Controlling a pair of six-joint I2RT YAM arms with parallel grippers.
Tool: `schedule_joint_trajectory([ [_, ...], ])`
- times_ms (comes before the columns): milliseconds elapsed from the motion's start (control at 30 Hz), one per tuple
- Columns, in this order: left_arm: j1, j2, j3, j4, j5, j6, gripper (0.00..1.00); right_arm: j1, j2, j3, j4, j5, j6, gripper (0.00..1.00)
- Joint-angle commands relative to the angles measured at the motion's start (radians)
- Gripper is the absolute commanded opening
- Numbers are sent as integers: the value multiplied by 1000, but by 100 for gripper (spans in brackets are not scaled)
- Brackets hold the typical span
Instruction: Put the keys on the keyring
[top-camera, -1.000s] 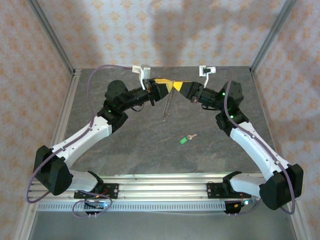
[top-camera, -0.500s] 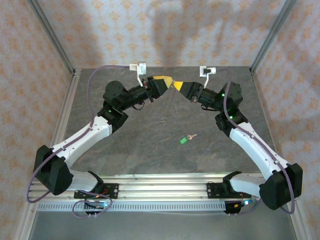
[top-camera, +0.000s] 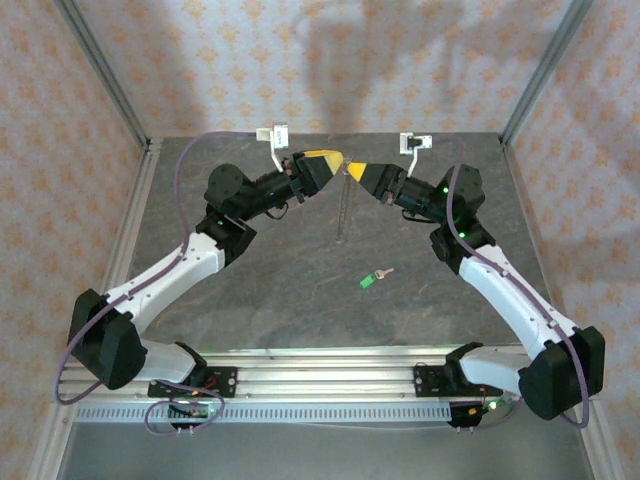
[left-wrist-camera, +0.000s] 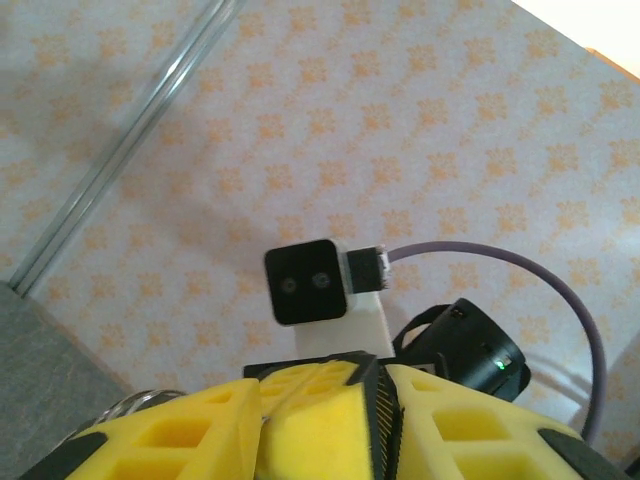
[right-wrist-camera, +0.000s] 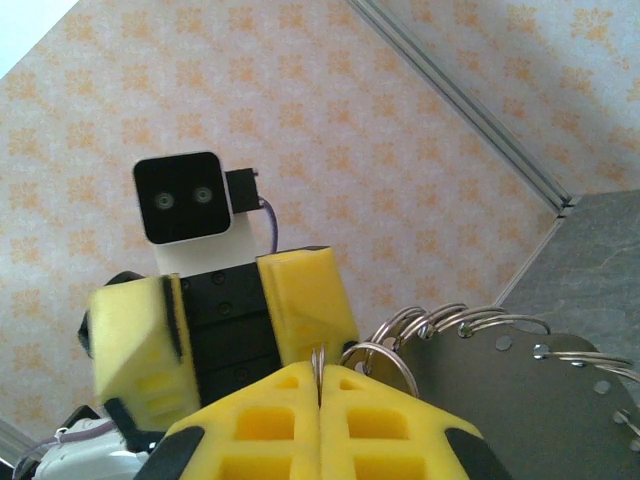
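**Aloft: keyring pinched by the right gripper, key lying on the table**

Here both arms reached toward the far side of the grey table (top-camera: 280, 290), and their yellow tips stood almost tip to tip above it.

The right gripper (top-camera: 352, 168) was closed. In the right wrist view its two yellow fingers (right-wrist-camera: 250, 430) pressed flat against each other. A thin wire of the keyring (right-wrist-camera: 440, 315) was clamped upright in the seam between them. From that seam the ring's silvery loops curved away to the right, uneven and bumpy along the rim. In the top view the same ring appeared edge-on, as a fine line running from the two tips toward the middle of the table.

The left gripper (top-camera: 338, 158) was partly open. Seen head-on from the right wrist, its two yellow fingers (right-wrist-camera: 305, 295) stood apart, with the black body between them and nothing clamped there. The finger nearer the ring lay just beside the right gripper's tips; whether it touched the wire could not be told. The left wrist view looked straight at the right arm's wrist camera (left-wrist-camera: 305, 283), a black square on a white mount, against the patterned wall (left-wrist-camera: 450, 150).

The key (top-camera: 373, 278), with its green head and short silvery blade, lay flat on the table. It was well apart from the ring and from both grippers, toward the arm bases and closer to the right arm.
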Motion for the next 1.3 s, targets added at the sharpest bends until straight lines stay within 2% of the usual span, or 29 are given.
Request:
schedule_joint_trajectory([
  [0,10,-4,-8,69,-12,-35,37,3,-28,-1,45,21,-4,0],
  [633,-21,78,-25,246,-32,-164,30,4,-1,-27,286,124,140,0],
  [1267,-38,117,19,295,-40,-175,29,3,8,-35,318,125,171,0],
])
